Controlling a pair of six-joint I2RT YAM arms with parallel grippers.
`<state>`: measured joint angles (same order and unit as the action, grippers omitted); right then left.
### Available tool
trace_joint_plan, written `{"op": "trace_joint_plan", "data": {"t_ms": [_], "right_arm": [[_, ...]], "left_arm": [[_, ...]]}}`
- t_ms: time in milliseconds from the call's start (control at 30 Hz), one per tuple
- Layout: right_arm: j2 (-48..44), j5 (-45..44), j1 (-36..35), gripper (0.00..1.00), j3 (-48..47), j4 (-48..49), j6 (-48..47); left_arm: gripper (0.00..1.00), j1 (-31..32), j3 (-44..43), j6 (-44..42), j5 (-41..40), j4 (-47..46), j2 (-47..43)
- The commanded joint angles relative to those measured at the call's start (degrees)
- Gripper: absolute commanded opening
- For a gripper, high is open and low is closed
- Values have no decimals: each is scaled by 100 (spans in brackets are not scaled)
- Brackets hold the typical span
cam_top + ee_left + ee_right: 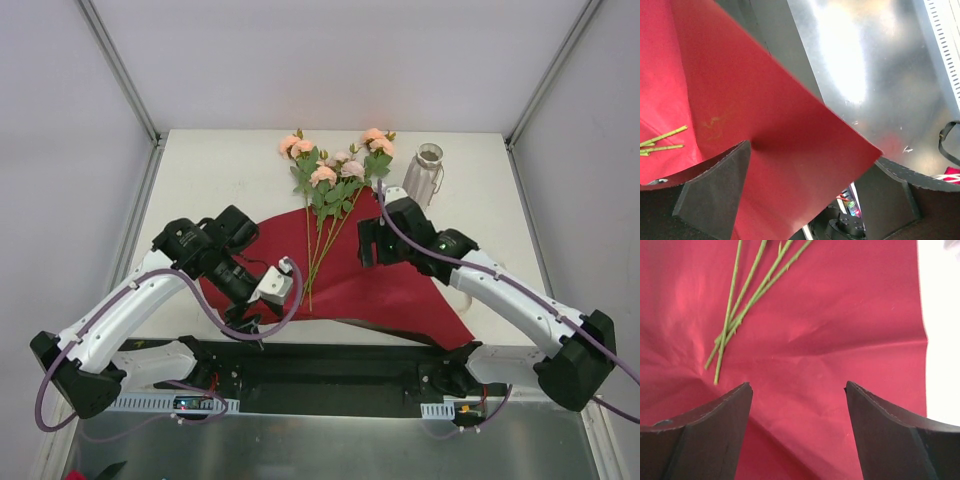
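A red paper sheet (390, 285) lies on the white table with a bunch of pink roses (330, 175) across it, their green stems (740, 315) pointing toward me. My left gripper (283, 283) is at the sheet's near left corner. In the left wrist view this gripper (812, 152) is open, the raised red sheet (765, 100) passes between its wide-apart fingers, and the left finger (715, 195) touches it. My right gripper (370, 245) hovers open well above the middle of the sheet (840, 315), with the stem ends nearer me and to the left of it (797, 385).
A clear glass jar (425, 175) stands at the back right, beside the flower heads. Bare white table (940, 340) shows right of the sheet. A shiny metal plate (865, 65) and the arm bases lie along the near edge, under the sheet's lifted corner.
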<state>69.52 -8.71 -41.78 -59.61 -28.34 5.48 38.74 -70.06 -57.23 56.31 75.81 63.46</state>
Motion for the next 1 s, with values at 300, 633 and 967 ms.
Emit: {"op": "trace_joint_plan", "data": {"t_ms": [300,633,967], "right_arm": [[-614,-1395,-3160,76,750,-365,1429],[166,-2259,-1855,69,-969,-955,807],[3171,-1300,-68,49,-3563,-541,744]], "left_arm": [[99,81,-1384,-62,178,1111,-379],[99,-190,-3171,2592,-514,120,289],[99,-3531,-3470,3323,-601,22,2538]]}}
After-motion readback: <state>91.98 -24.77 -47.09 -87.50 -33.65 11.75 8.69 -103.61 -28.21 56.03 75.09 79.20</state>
